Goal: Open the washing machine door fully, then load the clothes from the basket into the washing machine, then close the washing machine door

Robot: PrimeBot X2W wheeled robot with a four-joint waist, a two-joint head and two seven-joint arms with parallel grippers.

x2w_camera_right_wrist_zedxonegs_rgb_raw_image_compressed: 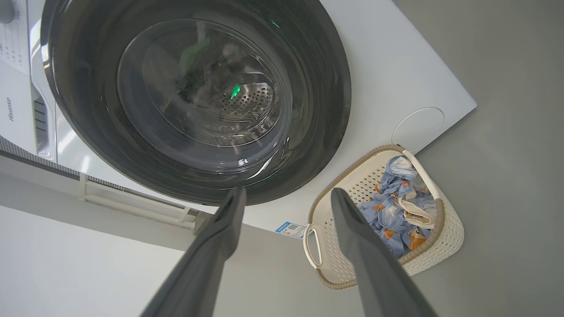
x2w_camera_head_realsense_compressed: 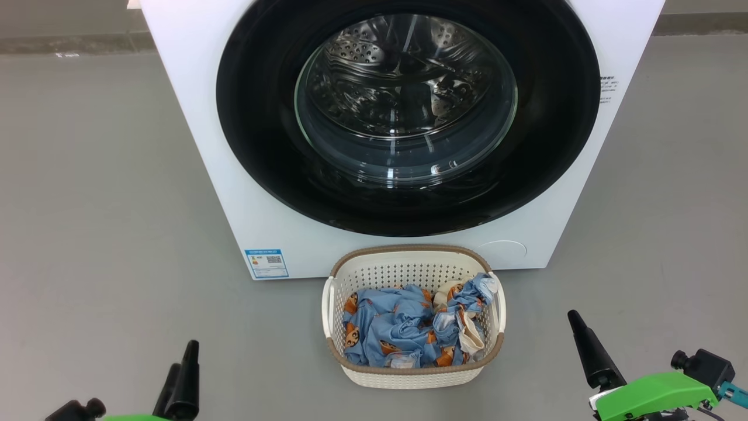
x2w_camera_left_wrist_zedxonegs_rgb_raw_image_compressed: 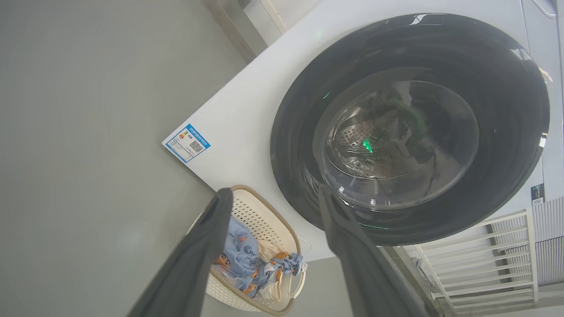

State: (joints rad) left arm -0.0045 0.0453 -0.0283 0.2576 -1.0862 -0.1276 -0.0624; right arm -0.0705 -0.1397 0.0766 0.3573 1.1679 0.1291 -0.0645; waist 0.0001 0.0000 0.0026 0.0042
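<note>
Fingers [x2w_camera_left_wrist_zedxonegs_rgb_raw_image_compressed: 189, 264]: left gripper [x2w_camera_left_wrist_zedxonegs_rgb_raw_image_compressed: 274, 196] and right gripper [x2w_camera_right_wrist_zedxonegs_rgb_raw_image_compressed: 286, 193] spread wide, empty
Door [x2w_camera_head_realsense_compressed: 263, 146]: shut, needs opening first
Basket [x2w_camera_head_realsense_compressed: 409, 250]: on floor [x2w_camera_head_realsense_compressed: 87, 234] below door, clothes [x2w_camera_head_realsense_compressed: 397, 327] close for loading

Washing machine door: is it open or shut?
Shut. The door lies flush on the washing machine, and the drum shows through its glass.

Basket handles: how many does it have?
2: the left handle on the basket's side at the head view's left, the right handle on the opposite side.
</note>
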